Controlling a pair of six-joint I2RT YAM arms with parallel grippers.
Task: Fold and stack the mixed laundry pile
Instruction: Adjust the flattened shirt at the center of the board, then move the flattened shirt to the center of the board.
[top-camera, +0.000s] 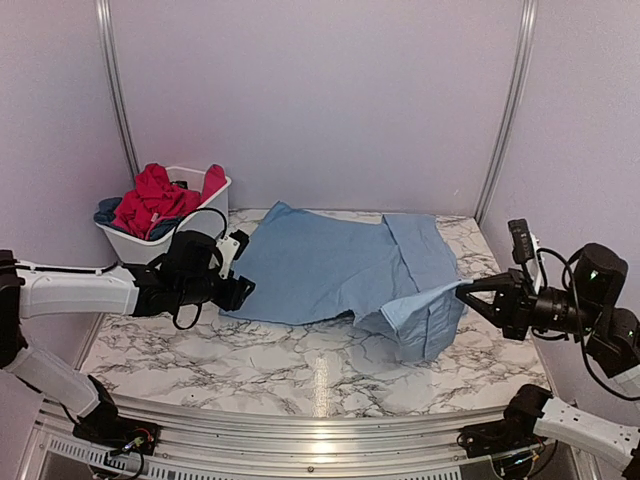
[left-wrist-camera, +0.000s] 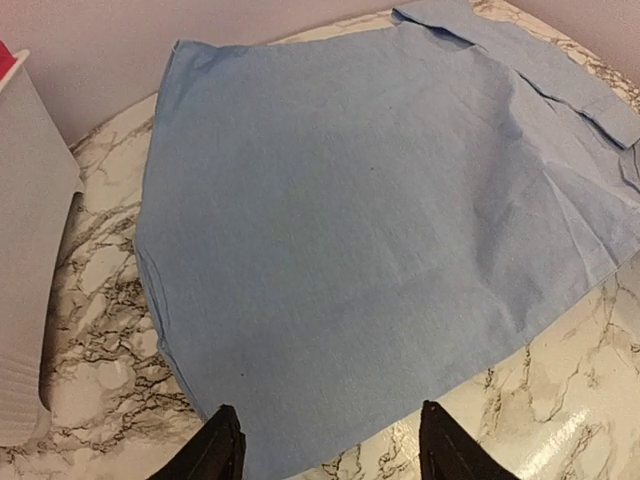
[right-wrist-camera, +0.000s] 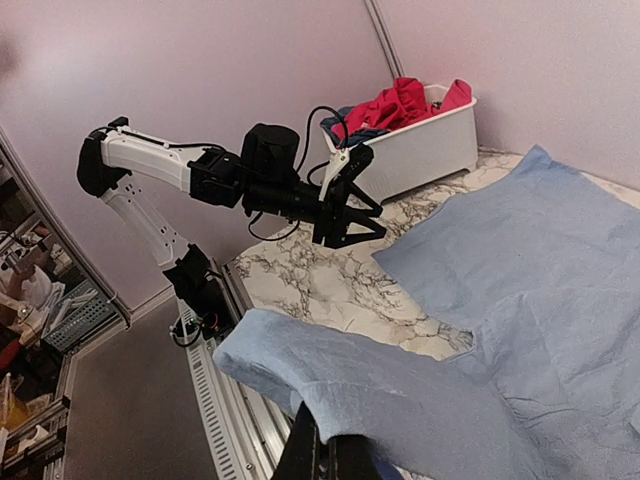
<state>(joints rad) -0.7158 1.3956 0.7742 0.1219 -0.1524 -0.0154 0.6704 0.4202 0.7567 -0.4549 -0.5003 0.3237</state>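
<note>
**Now: right claw pinches the shirt, left claw stands spread**

Here I see the light blue shirt (top-camera: 330, 265) lying mostly flat in the middle of the marble table (top-camera: 250, 350), with its back edge near the wall. On my right side, the right claw (top-camera: 466, 290) is pressed together on a corner of this shirt and holds it up from the table, so the cloth hangs down from the tips in a fold. In the right wrist view the same cloth lies draped over the claw.

The left claw (left-wrist-camera: 335, 455) is beside the left edge of the shirt. Its two fingers (left-wrist-camera: 222, 452) stand apart and I see nothing between them; below them are only the shirt's edge and the marble.

The other clothes are in the white basket (top-camera: 215, 195) at the far left corner of the table: red garments (top-camera: 150, 200) are heaped on top, and a dark blue garment (top-camera: 108, 210) shows under them at the rim.
</note>
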